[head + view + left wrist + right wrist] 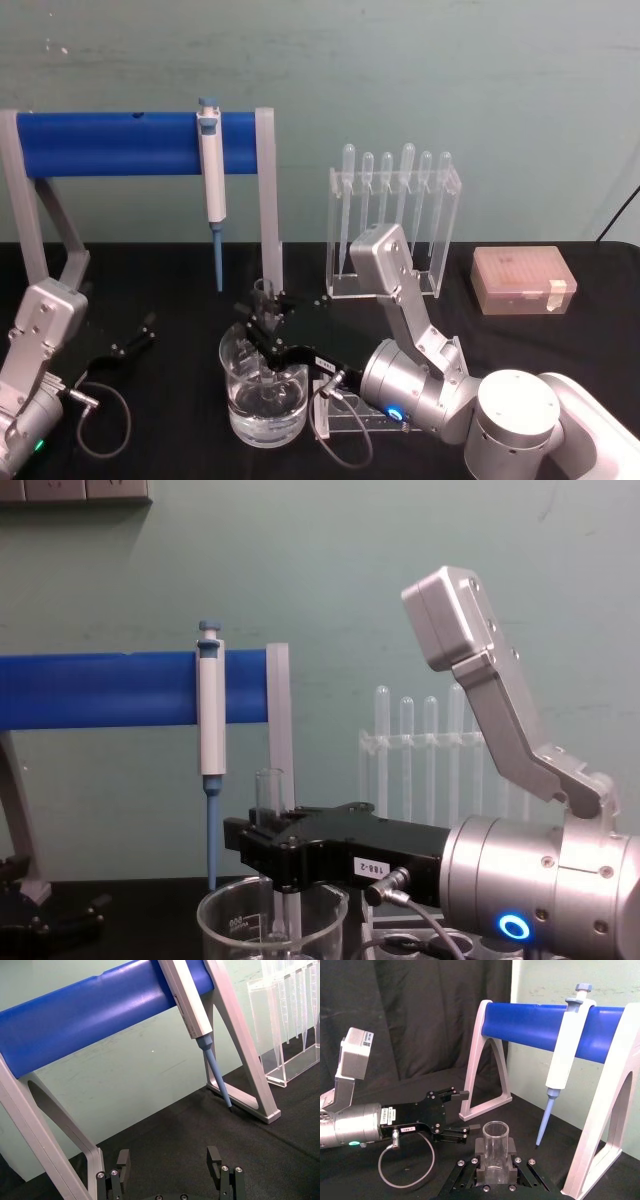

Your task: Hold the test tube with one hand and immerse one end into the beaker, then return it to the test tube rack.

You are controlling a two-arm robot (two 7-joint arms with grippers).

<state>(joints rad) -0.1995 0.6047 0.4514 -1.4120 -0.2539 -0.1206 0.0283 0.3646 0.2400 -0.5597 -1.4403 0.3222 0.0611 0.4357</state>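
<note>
The right gripper (266,322) has its fingers closed around an upright test tube (268,788), whose lower end dips inside the glass beaker (235,395) on the black counter (170,290). The left gripper (167,1157) rests at the left, fingers apart and empty.

Beaker (262,415) on the table (170,290). Test tube (265,296) upright in the right hand (264,325), lower end inside beaker. Left hand (133,337) left of beaker. Micropipette (211,170) behind; pipette rack (393,235) behind-right; box (522,280) farther right.
</note>
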